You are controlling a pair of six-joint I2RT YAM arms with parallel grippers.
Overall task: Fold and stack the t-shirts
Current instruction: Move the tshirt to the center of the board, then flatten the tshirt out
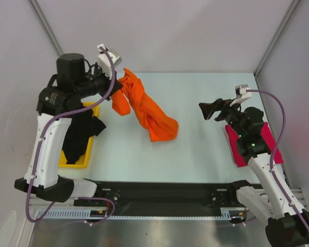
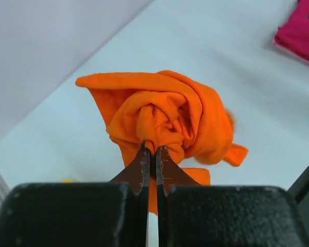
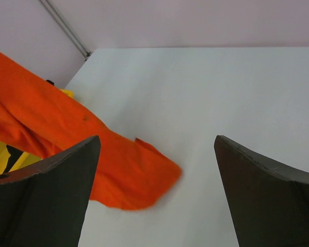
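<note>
My left gripper (image 1: 119,85) is shut on a bunched edge of the orange t-shirt (image 1: 147,110) and holds it lifted at the back left, so the cloth hangs down to the table. In the left wrist view the gripper (image 2: 151,149) pinches the crumpled orange t-shirt (image 2: 165,116). My right gripper (image 1: 210,109) is open and empty above the table's right side, well right of the shirt. In the right wrist view the orange t-shirt (image 3: 118,164) reaches from the left edge into the gap. The magenta-pink t-shirt (image 1: 270,141) lies folded under the right arm. The black t-shirt (image 1: 80,134) drapes over the yellow tray (image 1: 82,160).
The yellow tray stands at the left edge beside the left arm. A black rail (image 1: 165,193) runs along the near edge between the arm bases. Walls close the back and sides. The magenta-pink shirt also shows in the left wrist view (image 2: 301,33) at the top right.
</note>
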